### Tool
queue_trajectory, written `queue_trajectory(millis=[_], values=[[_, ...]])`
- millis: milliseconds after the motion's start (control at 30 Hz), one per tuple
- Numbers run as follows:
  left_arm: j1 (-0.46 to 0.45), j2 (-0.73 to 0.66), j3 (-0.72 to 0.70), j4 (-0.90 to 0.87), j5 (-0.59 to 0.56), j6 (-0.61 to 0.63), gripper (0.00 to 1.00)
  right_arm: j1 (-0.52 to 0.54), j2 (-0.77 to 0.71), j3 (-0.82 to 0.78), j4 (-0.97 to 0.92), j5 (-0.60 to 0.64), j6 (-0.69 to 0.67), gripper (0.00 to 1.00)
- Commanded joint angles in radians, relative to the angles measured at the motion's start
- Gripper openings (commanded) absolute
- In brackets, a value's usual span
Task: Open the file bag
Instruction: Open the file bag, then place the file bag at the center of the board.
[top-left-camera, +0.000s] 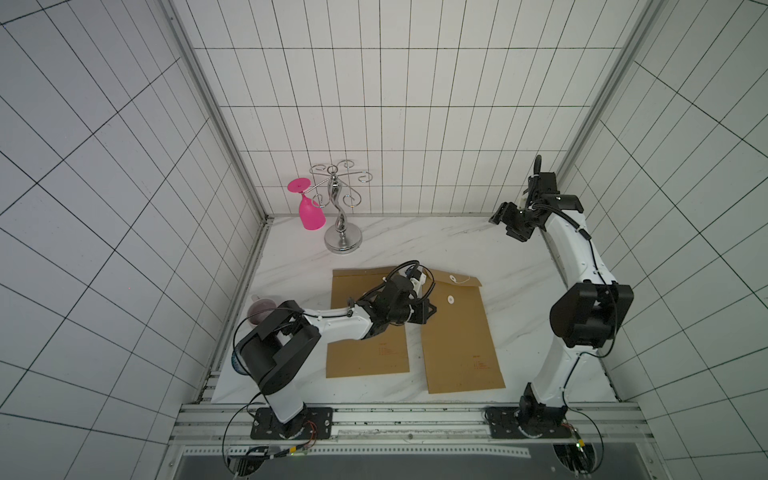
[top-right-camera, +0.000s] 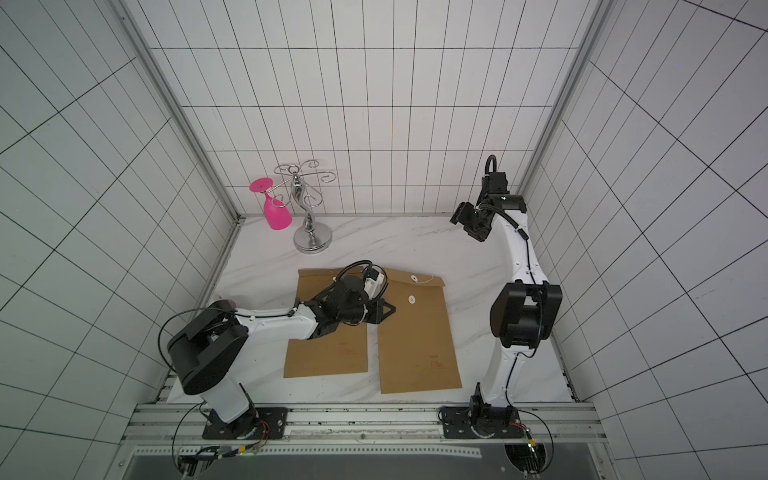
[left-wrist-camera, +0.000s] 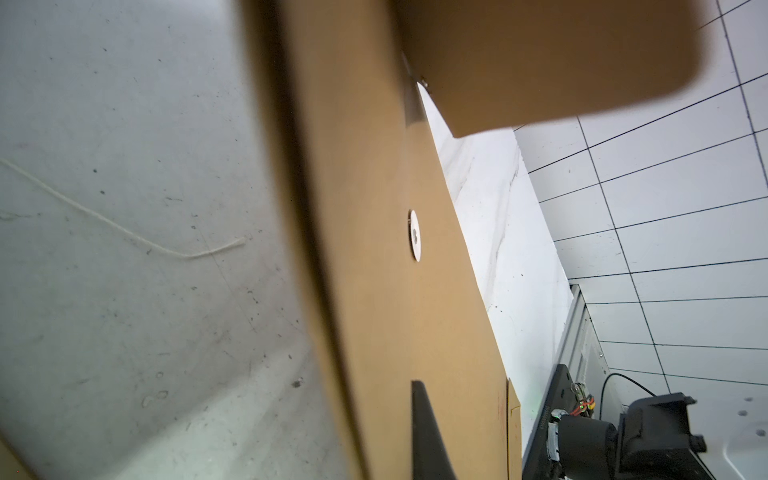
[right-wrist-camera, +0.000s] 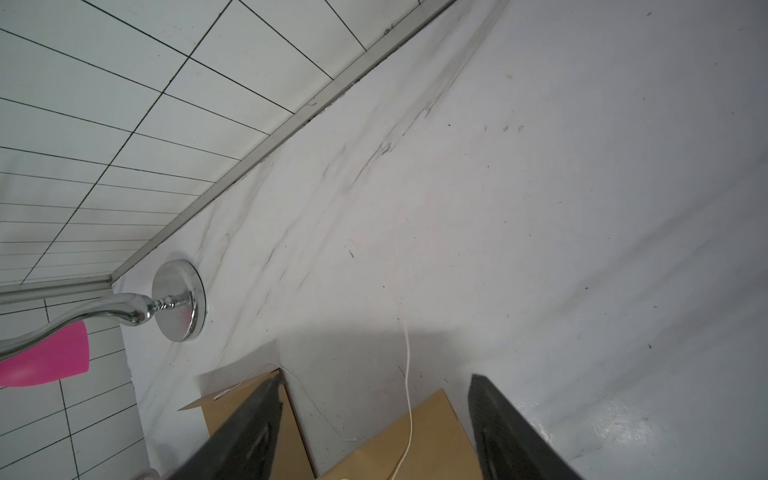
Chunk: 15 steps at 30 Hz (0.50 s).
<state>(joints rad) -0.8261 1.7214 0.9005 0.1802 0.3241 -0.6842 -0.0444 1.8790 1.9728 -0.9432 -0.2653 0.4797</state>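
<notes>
Two brown file bags are side by side in both top views, the left one flat, the right one held up off the table. The right file bag (top-left-camera: 461, 345) has a white disc (top-left-camera: 450, 299) on its face, and a second disc on its top flap (top-left-camera: 453, 277). Its loose white string (right-wrist-camera: 407, 365) trails over the table. My left gripper (top-left-camera: 431, 309) is shut on this bag's upper left edge. In the left wrist view one dark finger (left-wrist-camera: 422, 424) lies against the brown face near the disc (left-wrist-camera: 414, 241). My right gripper (top-left-camera: 508, 224) hangs high at the back right, open, with nothing between its fingers (right-wrist-camera: 494, 411).
The left file bag (top-left-camera: 365, 353) lies partly under my left arm. A chrome glass rack (top-left-camera: 341, 212) stands at the back left with a pink goblet (top-left-camera: 309, 210) hanging from it. A mauve cup (top-left-camera: 259, 311) sits by the left wall.
</notes>
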Motion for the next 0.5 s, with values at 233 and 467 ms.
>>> queue_trajectory(millis=[233, 467], values=[[0.020, 0.084, 0.092, -0.080, -0.033, 0.045, 0.00, 0.073, -0.508, -0.516, 0.011, 0.151, -0.074, 0.88], [0.036, 0.110, 0.128, -0.150, -0.068, 0.086, 0.55, 0.264, -0.672, -0.951, 0.134, 0.136, -0.023, 0.83]])
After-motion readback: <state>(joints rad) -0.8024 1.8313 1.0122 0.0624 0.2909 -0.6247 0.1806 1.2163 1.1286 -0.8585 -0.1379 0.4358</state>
